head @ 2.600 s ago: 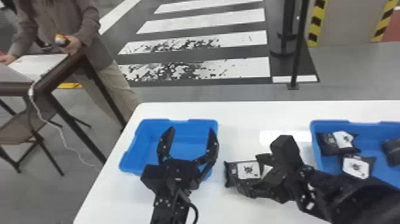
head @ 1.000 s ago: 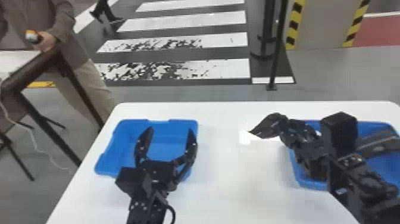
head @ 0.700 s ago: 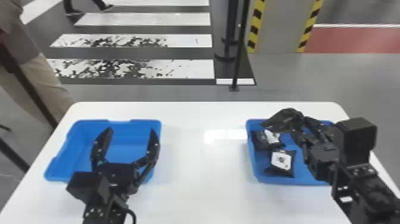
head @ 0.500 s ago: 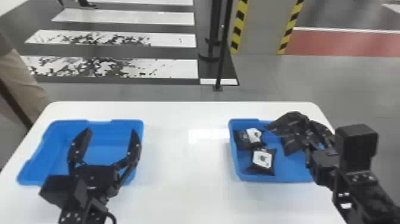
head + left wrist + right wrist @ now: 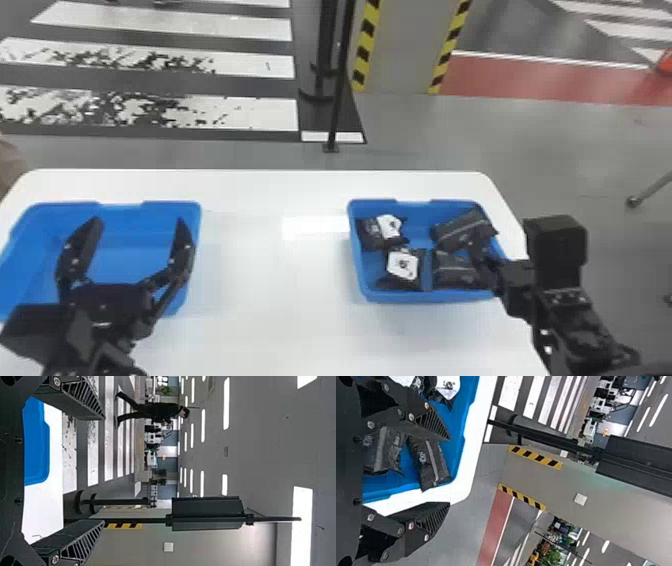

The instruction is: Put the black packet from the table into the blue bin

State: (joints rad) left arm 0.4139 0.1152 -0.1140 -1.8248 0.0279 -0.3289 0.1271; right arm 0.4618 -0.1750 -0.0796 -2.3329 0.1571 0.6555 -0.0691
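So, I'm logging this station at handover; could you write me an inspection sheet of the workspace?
surface: white table, left blue bin on its left side
job's things: right blue bin with four black packets inside, two bearing white labels
clutter: nothing seen
grippers: left end effector open, by the left blue bin; right end effector open, by the right blue bin
cables: nothing seen on the table
surroundings: striped floor markings and black post beyond the table

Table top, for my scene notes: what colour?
The table top is white; the head view shows it best.
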